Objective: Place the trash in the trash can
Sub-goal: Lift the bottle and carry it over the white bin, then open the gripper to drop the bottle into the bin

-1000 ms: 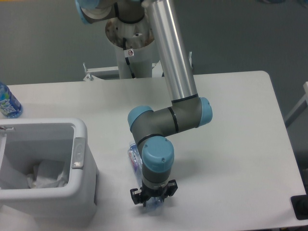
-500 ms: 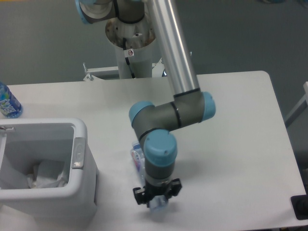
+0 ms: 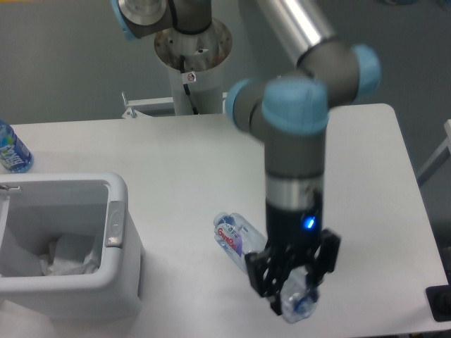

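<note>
My gripper (image 3: 292, 287) is shut on the slim clear bottle (image 3: 236, 238), near its capped end. The bottle hangs tilted above the table's front middle, and its blue-and-red label end points up and left. The white trash can (image 3: 120, 191) stands at the front left, with a grey latch tab (image 3: 115, 224) on its right rim. It is well to the left of the gripper. The crumpled whitish wrapper (image 3: 68, 258) lies inside the trash can.
A blue-tinted bottle with a blue label (image 3: 11, 151) stands at the table's far left edge, behind the trash can. The arm's base column (image 3: 190, 63) rises behind the table's back edge. A dark object (image 3: 440, 303) sits at the front right corner.
The gripper has risen from the table and moved right, carrying the bottle up with it. The arm's wrist now stands much higher and closer to the camera.
</note>
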